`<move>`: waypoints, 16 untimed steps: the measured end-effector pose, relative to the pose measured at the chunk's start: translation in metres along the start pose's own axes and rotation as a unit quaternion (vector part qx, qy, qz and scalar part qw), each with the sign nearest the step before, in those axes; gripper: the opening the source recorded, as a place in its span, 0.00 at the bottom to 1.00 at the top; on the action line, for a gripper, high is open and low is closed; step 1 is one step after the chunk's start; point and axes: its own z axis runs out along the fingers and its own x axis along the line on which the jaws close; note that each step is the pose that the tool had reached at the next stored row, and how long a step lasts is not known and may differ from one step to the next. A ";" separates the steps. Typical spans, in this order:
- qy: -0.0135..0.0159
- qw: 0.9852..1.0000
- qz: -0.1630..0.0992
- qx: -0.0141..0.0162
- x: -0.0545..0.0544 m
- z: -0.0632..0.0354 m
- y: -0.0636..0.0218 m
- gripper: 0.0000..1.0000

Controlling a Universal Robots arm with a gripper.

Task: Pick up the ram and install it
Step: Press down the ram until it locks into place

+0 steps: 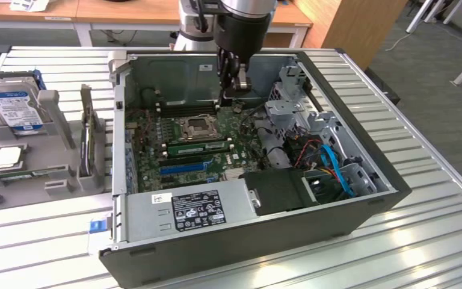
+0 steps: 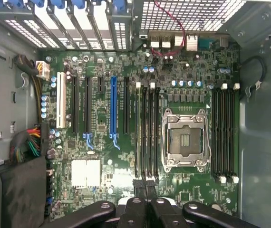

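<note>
while the gripper [image 1: 237,90] hangs closed inside the computer case [image 1: 360,198], the ram [image 1: 199,145] sits in a slot beside the cpu socket [image 1: 197,127].

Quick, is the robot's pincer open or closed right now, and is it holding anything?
Pincer: closed, above the motherboard, with nothing visibly held.

Long, thin green ram [image 1: 199,146] with dark chips, standing on edge in a black memory slot just beside the processor socket.
</note>
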 end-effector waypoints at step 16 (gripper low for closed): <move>0.000 1.000 0.000 0.000 0.000 -0.0003 -0.0168 0.10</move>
